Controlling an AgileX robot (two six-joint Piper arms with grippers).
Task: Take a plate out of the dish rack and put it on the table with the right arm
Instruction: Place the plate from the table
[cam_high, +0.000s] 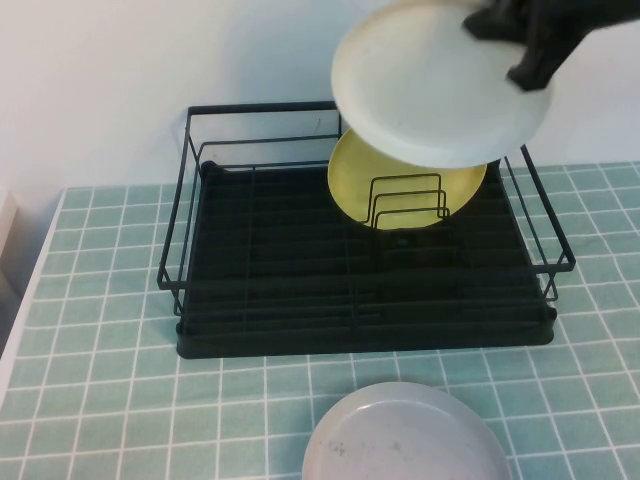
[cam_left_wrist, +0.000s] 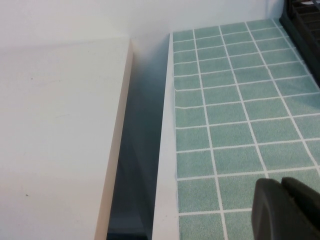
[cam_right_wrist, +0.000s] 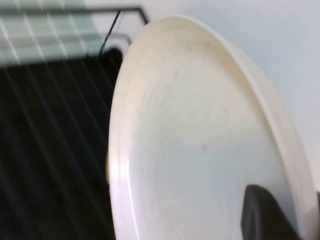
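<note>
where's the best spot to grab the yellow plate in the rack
Its upper rim, from above. The yellow plate stands nearly upright in the dish rack, lower edge behind wire dividers, so only the thin top edge is free to pinch. For now the right gripper, shut on the white plate, hangs over it; the left gripper is low over the table.

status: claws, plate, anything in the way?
Right claw shut on plate, held above rack. Left claw parked low by table edge. Yellow plate in rack; grey plate near front edge.
</note>
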